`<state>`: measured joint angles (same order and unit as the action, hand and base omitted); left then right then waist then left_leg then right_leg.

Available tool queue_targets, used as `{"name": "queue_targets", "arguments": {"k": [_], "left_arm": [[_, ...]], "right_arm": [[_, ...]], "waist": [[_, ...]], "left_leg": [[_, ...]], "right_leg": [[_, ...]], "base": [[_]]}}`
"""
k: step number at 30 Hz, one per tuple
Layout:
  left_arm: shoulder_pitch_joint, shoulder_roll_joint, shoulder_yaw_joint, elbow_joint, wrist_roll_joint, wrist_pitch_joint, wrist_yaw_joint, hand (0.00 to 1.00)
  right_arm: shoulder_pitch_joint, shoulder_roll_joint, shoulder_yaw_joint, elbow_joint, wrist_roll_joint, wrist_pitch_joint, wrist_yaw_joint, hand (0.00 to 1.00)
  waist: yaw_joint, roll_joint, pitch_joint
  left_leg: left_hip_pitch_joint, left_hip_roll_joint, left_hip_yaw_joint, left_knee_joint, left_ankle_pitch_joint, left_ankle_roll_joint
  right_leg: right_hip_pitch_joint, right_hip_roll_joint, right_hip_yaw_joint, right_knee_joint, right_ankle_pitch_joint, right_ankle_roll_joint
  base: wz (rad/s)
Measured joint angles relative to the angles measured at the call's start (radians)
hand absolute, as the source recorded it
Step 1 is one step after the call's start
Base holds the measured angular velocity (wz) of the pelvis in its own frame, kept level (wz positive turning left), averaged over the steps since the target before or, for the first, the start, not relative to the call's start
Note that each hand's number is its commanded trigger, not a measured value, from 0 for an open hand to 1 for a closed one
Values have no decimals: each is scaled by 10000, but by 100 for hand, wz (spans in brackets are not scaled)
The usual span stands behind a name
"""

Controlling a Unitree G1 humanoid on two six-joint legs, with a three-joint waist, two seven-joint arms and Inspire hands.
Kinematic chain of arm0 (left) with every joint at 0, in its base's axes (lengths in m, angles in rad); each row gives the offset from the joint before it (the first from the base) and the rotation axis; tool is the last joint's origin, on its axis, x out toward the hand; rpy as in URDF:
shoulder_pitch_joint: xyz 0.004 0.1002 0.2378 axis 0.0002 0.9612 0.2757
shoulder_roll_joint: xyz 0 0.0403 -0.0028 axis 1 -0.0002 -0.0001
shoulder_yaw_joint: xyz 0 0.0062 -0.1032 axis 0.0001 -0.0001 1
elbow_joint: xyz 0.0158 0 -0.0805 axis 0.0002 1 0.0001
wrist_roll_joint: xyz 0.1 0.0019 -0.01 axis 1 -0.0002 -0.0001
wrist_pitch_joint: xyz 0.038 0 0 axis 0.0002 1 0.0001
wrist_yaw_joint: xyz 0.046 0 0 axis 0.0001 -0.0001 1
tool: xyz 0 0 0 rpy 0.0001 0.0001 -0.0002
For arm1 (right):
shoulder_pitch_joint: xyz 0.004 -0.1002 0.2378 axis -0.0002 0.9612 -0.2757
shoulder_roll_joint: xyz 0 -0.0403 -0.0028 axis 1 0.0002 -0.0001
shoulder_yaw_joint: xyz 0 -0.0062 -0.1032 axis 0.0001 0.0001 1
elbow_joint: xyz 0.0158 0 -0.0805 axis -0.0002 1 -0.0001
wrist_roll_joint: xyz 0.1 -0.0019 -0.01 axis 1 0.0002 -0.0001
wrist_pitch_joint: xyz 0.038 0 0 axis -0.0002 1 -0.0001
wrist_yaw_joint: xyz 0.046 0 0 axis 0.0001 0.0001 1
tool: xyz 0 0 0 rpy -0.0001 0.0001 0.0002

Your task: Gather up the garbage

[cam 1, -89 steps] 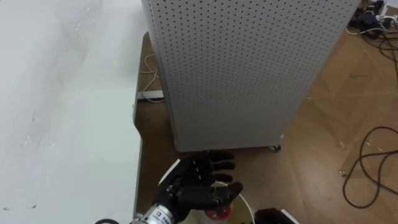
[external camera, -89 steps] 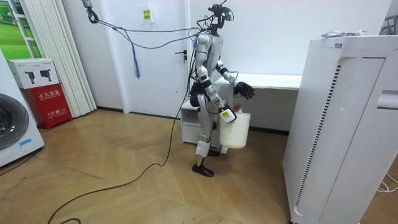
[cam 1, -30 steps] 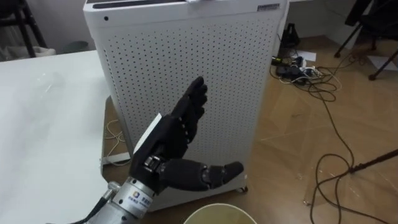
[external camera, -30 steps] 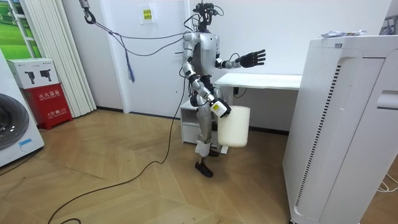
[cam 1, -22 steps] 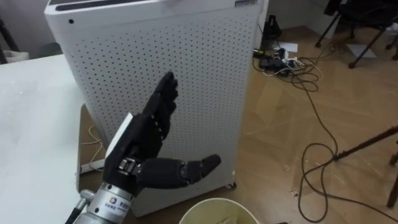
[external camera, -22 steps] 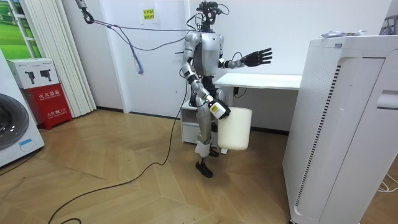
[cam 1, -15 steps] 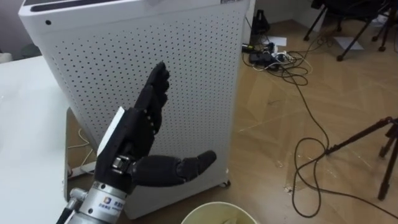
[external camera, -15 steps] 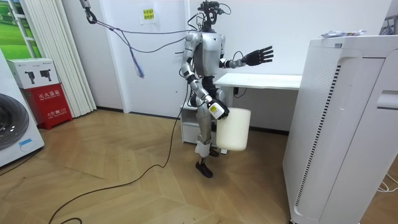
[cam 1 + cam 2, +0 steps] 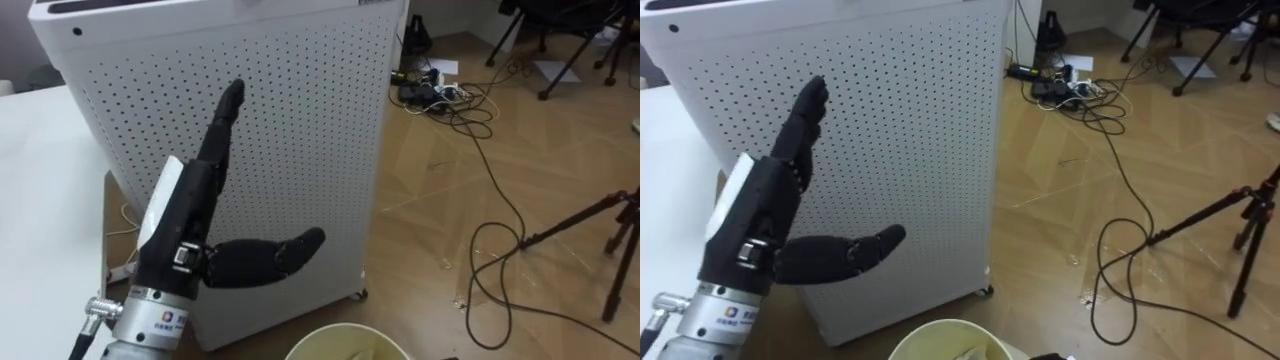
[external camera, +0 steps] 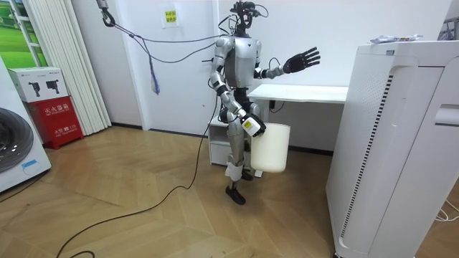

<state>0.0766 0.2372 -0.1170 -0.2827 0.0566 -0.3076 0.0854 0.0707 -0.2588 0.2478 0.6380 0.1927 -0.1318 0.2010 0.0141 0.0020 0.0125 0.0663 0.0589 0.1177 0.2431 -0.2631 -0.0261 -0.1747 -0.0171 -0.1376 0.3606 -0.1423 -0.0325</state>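
- The left hand (image 9: 195,225) has risen from low over the bucket (image 10: 271,147) to shoulder height, its fingers straightened and tipped upward.
- The robot has straightened up, and the bucket seems slightly higher at its hip.

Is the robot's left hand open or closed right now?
Open. The left hand is held up in front of the perforated white unit, fingers straight, thumb spread sideways, holding nothing.

Tall white perforated cabinet (image 9: 290,120) on wood floor (image 9: 440,240); white desk (image 10: 301,93) just beside it, loose cables (image 9: 445,95) beyond it, washing machine (image 10: 14,154) well apart.
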Motion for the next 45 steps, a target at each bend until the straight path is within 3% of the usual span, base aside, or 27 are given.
{"name": "queue_targets", "arguments": {"k": [4, 6, 7, 8, 10, 12, 14, 15, 16, 17, 19, 20, 22, 24, 25, 27, 28, 29, 30, 31, 34, 36, 37, 38, 39, 41, 45], "left_arm": [[35, 70, 165, 114, 63, -141, 428, 0], [28, 85, 247, 169, 157, -279, 599, 0], [29, 77, 228, 181, 162, -336, 614, 0], [21, 78, 187, 197, 164, -477, 615, 0], [16, 24, 190, 282, 152, -682, 639, 0], [18, -2, 263, 513, 174, -871, 789, 0], [27, -57, 275, 568, 265, -934, 900, 0], [55, -59, 275, 570, 437, -939, 942, 0], [58, -58, 283, 569, 550, -941, 993, 0], [54, -54, 319, 569, 734, -984, 1073, 0], [56, -53, 288, 569, 860, -990, 1091, 0], [56, -41, 280, 570, 922, -991, 1101, 0], [53, -7, 255, 570, 936, -1001, 1143, 0], [16, 98, 236, 569, 958, -1041, 1199, 0], [16, 118, 235, 569, 981, -1043, 1203, 0], [-134, 151, 206, 564, 1316, -1051, 1214, 0], [-169, 173, 205, 561, 1341, -1073, 1214, 0], [-179, 206, 210, 553, 1359, -1241, 1220, 0], [-79, 193, 118, 471, 1581, -1581, 1260, 0], [-70, 195, 94, 459, 1692, -1701, 1300, 0], [-144, 187, 247, 378, 1786, -1974, 1967, 0], [-217, 191, 403, 364, 1810, -1936, 2198, 0], [-215, 210, 429, 349, 1932, -1937, 2362, 0], [-215, 205, 398, 279, 2107, -1981, 2501, 0], [-189, 186, 251, 262, 2276, -2033, 2607, 0], [-222, 220, 236, 134, 2622, -2123, 2704, 0], [-216, 241, 244, -143, 3028, -2266, 2928, 0]], "right_arm": [[21, -5, 7, 33, -24, -6, 65, 100], [35, -55, 8, 27, -17, -36, 58, 100], [40, -78, 8, 28, -12, -36, 55, 100], [41, -111, 9, 32, 6, -36, -3, 100], [42, -149, -23, 219, 7, -62, -61, 100], [138, -182, -20, 447, 13, -63, -137, 100], [264, -191, -7, 459, 11, -63, -112, 100], [373, -187, 16, 469, 8, -61, -114, 100], [414, -182, 16, 469, 1, -61, -126, 100], [424, -186, 14, 468, -6, -61, -153, 100], [494, -215, 6, 469, 13, -61, -223, 100], [519, -222, 13, 485, 9, -59, -269, 100], [521, -274, 15, 436, 0, -60, -283, 100], [506, -402, 9, 243, 12, -61, -296, 100], [506, -413, 11, 169, 12, -61, -315, 100], [500, -332, 54, 80, -7, -97, -360, 100], [500, -287, 56, 76, -30, -97, -375, 100], [503, -200, 42, 56, -32, -99, -472, 100], [504, -208, -6, 27, -30, -99, -564, 100], [501, -211, -34, 9, 8, -105, -588, 100], [483, -223, -41, -192, 23, -196, -554, 100], [484, -206, -36, -196, -18, -233, -506, 100], [490, -195, -20, -196, -20, -232, -466, 100], [493, -206, 12, -194, -15, -231, -456, 100], [588, -256, 24, -190, -17, -214, -466, 100], [562, -232, 25, -189, -122, -210, -451, 100], [553, -199, 14, -192, -244, -210, -191, 100]], "waist": [[311, -17, 47], [183, 113, 160], [185, 115, 161], [157, 141, 145], [231, 136, 144], [525, 167, 125], [675, 191, 105], [736, 145, 52], [740, 190, -19], [702, 94, -6], [662, -48, 6], [702, -106, 13], [731, -174, -12], [764, -215, -20], [764, -210, -21], [694, -214, -7], [675, -220, -4], [640, -227, 13], [714, -112, 41], [747, -60, 41], [759, 127, 107], [749, 246, 99], [705, 269, 106], [682, 251, 108], [625, 315, 18], [705, 394, -18], [746, 225, 22]], "left_leg": [[-289, 65, 284, 1633, -11, -17], [-1197, 234, -193, 3720, 51, -61], [-1474, 175, -316, 4072, -3, -110], [-2081, 73, -349, 4105, -70, -1], [-2981, -265, -368, 3421, 42, -48], [-3583, -540, -407, 1384, 981, -65], [-3795, -507, -443, 200, 1614, 59], [-3857, -458, -405, 276, 2183, 190], [-3862, -479, -377, 369, 2398, 244], [-3851, -606, -364, 545, 2596, 411], [-3854, -778, -301, 959, 2706, 579], [-3863, -904, -245, 1431, 2516, 911], [-3857, -1156, -93, 1965, 1849, 1076], [-3820, -1545, 142, 2614, 1099, 1358], [-3781, -1621, 196, 2713, 973, 1421], [-3525, -1837, 357, 3152, 380, 1669], [-3419, -1890, 377, 3191, 253, 1718], [-3174, -1968, 367, 3177, 58, 1800], [-2996, -1943, 267, 3172, -98, 1863], [-2941, -1938, 175, 3144, -147, 1886], [-2432, -1867, -101, 2727, -180, 1910], [-2089, -1773, -162, 2406, -170, 1890], [-1912, -1744, -211, 2242, -175, 1858], [-1796, -1739, -272, 2174, -215, 1803], [-1702, -1674, -468, 2043, -207, 1746], [-1518, -1519, -552, 1712, -124, 1629], [-1062, -1309, -706, 1113, -9, 1461]], "right_leg": [[200, -129, -38, 349, -411, -175], [598, -104, 47, 428, -716, -374], [617, -86, 123, 470, -777, -399], [664, -81, 254, 503, -878, -422], [741, -115, 464, 528, -1013, -377], [894, -157, 503, 615, -1220, -393], [967, -159, 394, 1006, -1667, -308], [1032, -267, 228, 1297, -2040, -142], [1070, -342, 163, 1401, -2190, -54], [1192, -490, 71, 1478, -2378, 164], [1451, -713, -30, 1442, -2573, 319], [1679, -856, -28, 1414, -2738, 429], [1976, -1197, -33, 1430, -3016, 651], [2089, -1671, -28, 2082, -3395, 1023], [2026, -1808, -24, 2454, -3413, 1058], [1582, -2253, 40, 4334, -2994, 1136], [1480, -2311, 110, 4771, -2779, 1136], [1233, -2435, 176, 5552, -2236, 1127], [949, -2426, 293, 6177, -1623, 1090], [793, -2427, 304, 6349, -1513, 1091], [-124, -2217, 247, 6080, -2037, 1049], [-403, -1911, 309, 4669, -2110, 1054], [-374, -1749, 229, 3268, -1985, 1012], [-357, -1562, 222, 2188, -1172, 986], [-183, -1394, 43, 1794, -974, 935], [121, -1152, -42, 1220, -731, 868], [738, -842, -164, 464, -561, 761]], "base": [[-23], [20], [26], [20], [2], [-24], [-24], [-22], [-8], [11], [12], [0], [0], [0], [0], [19], [28], [19], [19], [19], [17], [2], [0], [19], [16], [5], [1]]}}
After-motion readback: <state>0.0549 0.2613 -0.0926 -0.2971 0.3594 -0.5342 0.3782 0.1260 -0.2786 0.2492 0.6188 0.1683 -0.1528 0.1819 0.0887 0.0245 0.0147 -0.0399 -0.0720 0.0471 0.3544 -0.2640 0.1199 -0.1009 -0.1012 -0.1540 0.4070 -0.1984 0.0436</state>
